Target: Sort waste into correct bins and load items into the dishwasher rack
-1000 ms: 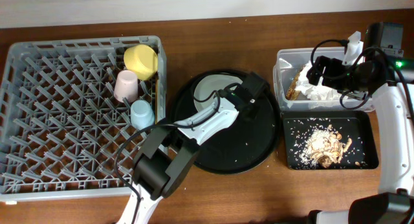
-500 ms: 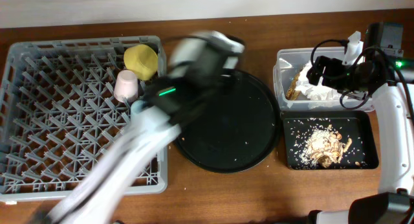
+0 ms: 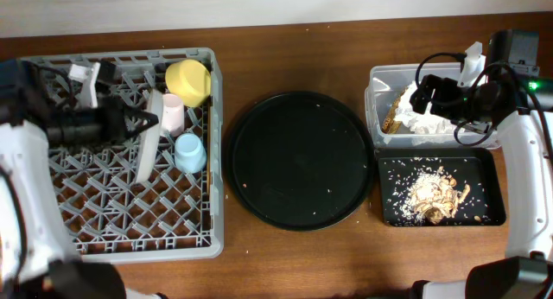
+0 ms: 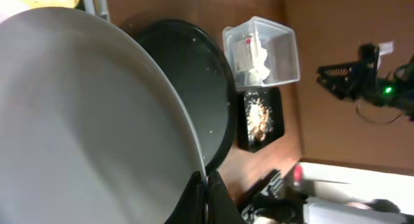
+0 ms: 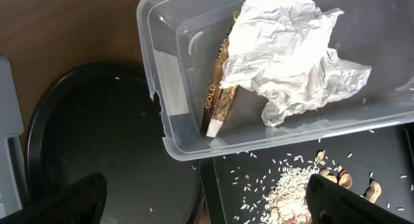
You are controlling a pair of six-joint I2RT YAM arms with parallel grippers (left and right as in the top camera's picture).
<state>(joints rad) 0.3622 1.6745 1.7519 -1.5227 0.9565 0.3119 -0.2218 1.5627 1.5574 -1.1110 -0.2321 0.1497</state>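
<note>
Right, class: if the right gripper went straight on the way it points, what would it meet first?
Probably the clear tub, about where the brown wrapper lies beside the napkin, though depth is unclear.

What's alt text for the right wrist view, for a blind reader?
A clear plastic tub holds a crumpled white napkin and a dark brown wrapper. Below it, a shallow black tray holds beige food scraps; a round black tray lies left.
</note>
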